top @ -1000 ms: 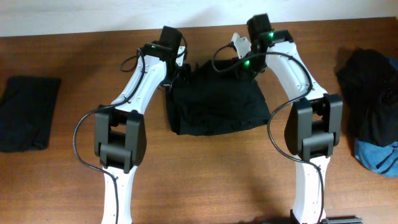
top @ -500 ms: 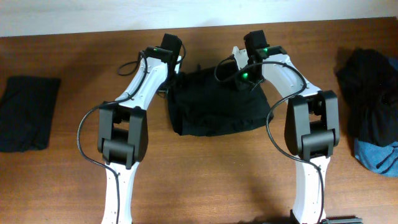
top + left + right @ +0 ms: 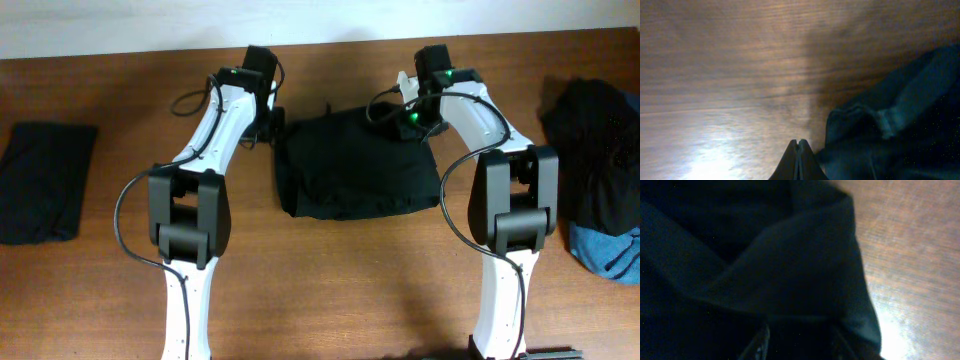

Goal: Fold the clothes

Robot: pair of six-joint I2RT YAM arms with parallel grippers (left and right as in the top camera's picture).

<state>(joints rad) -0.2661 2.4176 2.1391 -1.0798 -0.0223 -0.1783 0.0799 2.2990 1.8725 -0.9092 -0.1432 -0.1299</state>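
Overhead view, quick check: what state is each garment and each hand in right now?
Middle black garment: folded into a rough rectangle, top edge bunched.
Left black garment: folded flat, lying alone.
Right heap: black clothes, crumpled, unfolded.
Blue piece: crumpled at the heap's near end, partly out of frame.
Left hand: shut, nothing visible in it, beside the middle garment's corner.
Right hand: open, over the middle garment's folded corner.

On the worktop [image 3: 330, 270], a folded garment [image 3: 357, 178] lies mid-way between both arms. A second folded piece [image 3: 45, 182] lies far left, and a heap of clothes [image 3: 600, 170] sits at the right edge. The left pincer [image 3: 798, 144] is beside the middle garment's far-left corner, and the right pincer [image 3: 800, 340] is over its far-right corner.
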